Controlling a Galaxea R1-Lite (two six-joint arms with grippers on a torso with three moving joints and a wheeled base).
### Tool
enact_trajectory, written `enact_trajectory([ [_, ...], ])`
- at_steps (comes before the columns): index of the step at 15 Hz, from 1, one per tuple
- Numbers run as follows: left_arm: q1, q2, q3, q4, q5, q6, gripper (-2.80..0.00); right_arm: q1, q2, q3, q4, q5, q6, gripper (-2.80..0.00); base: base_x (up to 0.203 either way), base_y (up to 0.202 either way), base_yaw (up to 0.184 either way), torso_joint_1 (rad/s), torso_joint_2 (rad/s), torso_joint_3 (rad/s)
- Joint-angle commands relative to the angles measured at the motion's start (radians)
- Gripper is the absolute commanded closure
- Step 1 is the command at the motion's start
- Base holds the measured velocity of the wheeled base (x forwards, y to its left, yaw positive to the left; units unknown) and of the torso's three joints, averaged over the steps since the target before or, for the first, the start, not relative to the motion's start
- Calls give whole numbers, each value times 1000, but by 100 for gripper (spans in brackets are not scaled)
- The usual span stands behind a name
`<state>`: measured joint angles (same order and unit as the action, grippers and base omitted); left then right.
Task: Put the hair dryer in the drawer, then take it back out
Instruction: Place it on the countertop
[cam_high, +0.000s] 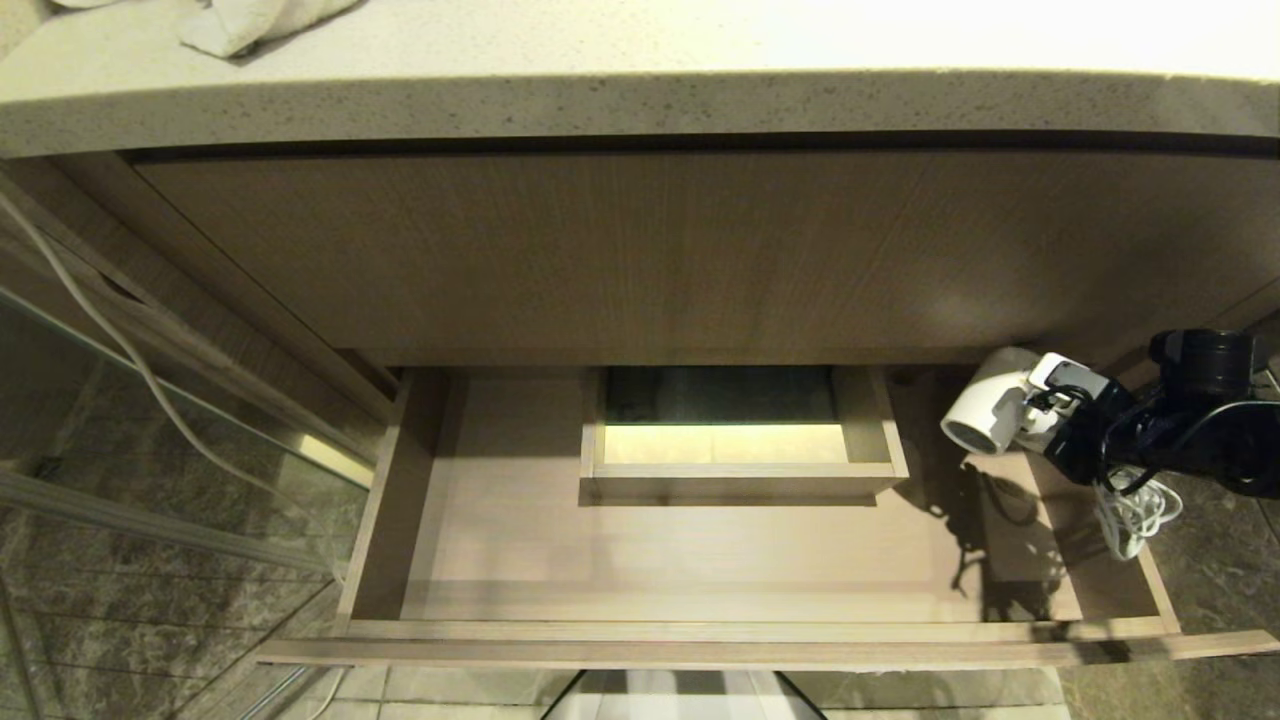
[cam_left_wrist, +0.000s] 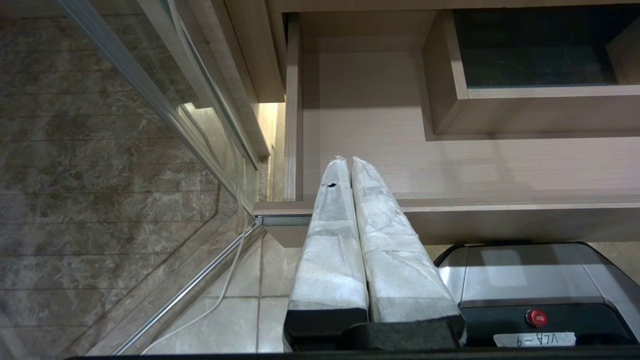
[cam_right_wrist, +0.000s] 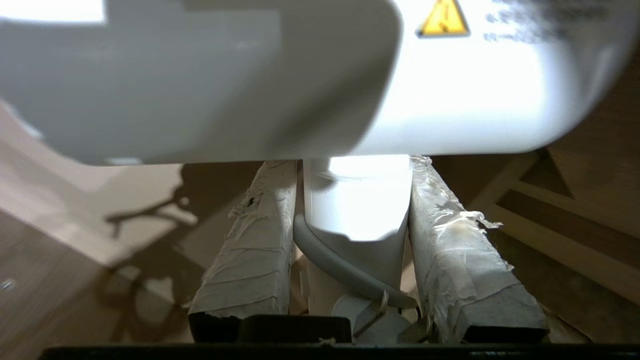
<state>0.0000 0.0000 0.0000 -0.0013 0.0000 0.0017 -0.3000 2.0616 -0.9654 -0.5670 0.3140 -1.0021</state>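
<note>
- Head view: the drawer (cam_high: 500, 560) stands pulled out across the lower middle of the frame, under a taller wood-grain panel (cam_high: 640, 250) and a speckled countertop (cam_high: 600, 100) along the top edge.
- A boxed cut-out (cam_high: 740, 480) sits at the centre back of the drawer's light wood floor.
- At the right edge of the frame, the right gripper (cam_high: 1040, 410) holds the hair dryer (cam_high: 985, 410) above the drawer's right end; the barrel points toward the lower left of the frame and the dryer is clear of the drawer floor.
- Its white cord (cam_high: 1130, 510) hangs in a loose bundle below the gripper, over the drawer's right side.
- A white towel (cam_high: 250, 20) lies on the countertop at the upper left of the frame.
- Right wrist view: the two taped fingers (cam_right_wrist: 250, 250) are clamped on either side of the dryer's white handle (cam_right_wrist: 357, 200), with the barrel and its yellow warning label (cam_right_wrist: 444, 20) filling the top of the frame.
- Left wrist view: the left gripper (cam_left_wrist: 350, 162) has its taped fingers pressed together with nothing between them, in the centre of the frame over the drawer's front edge.
- A grey machine base with a red button (cam_left_wrist: 536, 317) shows at the lower right of that frame.
</note>
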Motion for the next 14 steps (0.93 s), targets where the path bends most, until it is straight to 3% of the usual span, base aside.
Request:
enact_trajectory([
  [1,0,-2,0,0,0,0,0,-2,-112,56,-4,2,-5,0,0,0,0,0,0,0],
  [7,0,0,0,0,0,0,0,-13,-301,211,20,6,-6,0,0,0,0,0,0,0],
  [14,0,-2,0,0,0,0,0,-60,-426,266,98,7,-7,0,0,0,0,0,0,0],
])
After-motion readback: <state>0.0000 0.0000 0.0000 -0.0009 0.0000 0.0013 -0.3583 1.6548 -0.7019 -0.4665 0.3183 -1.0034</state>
